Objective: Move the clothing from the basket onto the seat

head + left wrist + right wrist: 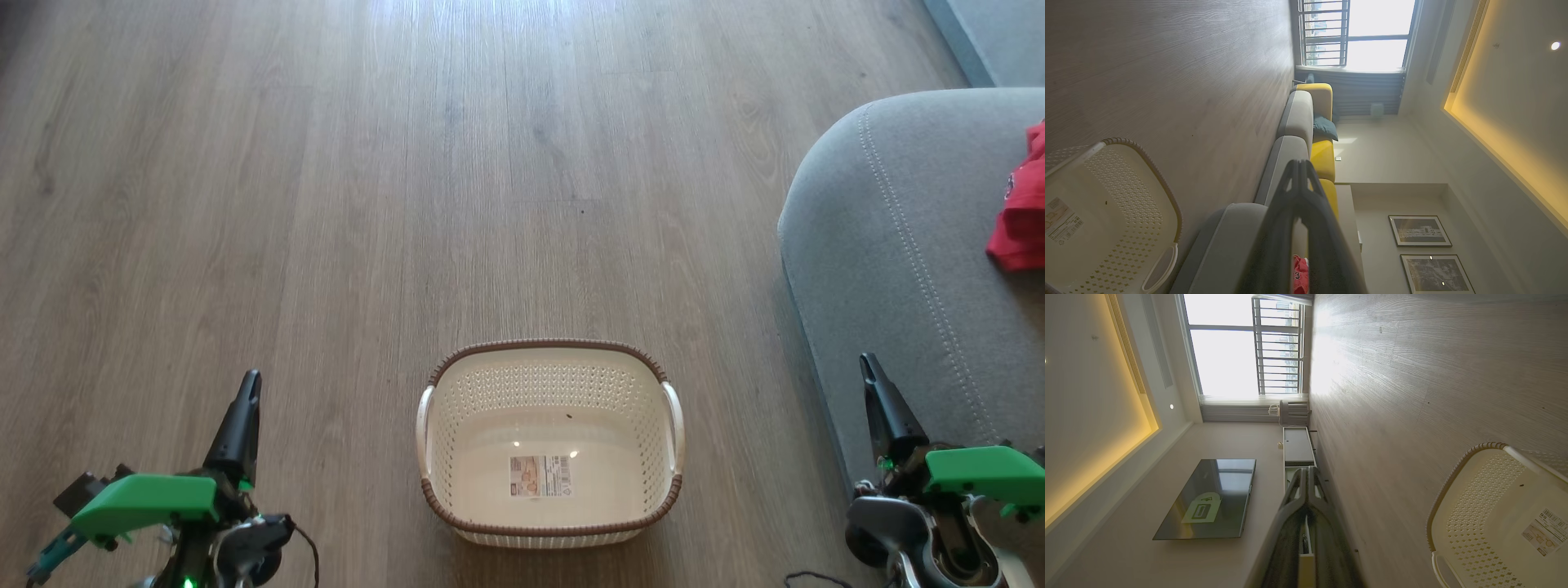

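The cream basket (663, 371) with a brown rim stands on the wood floor in the head view, holding just a label sticker (540, 476). It also appears as the basket (1126, 196) in the left wrist view and the basket (1478, 506) in the right wrist view. Red clothing (1020, 204) lies on the grey seat (890, 229) at the right edge; a strip of the clothing (1300, 274) shows between the left fingers. My left gripper (250, 380) is shut and holds nothing, left of the basket. My right gripper (867, 362) is shut and holds nothing, beside the seat's front edge.
Wood floor (408, 163) stretches ahead. A long sofa with grey and yellow cushions (1323, 157) runs toward a barred window (1355, 32). On the other side stand a low cabinet (1296, 447) and a wall television (1208, 498).
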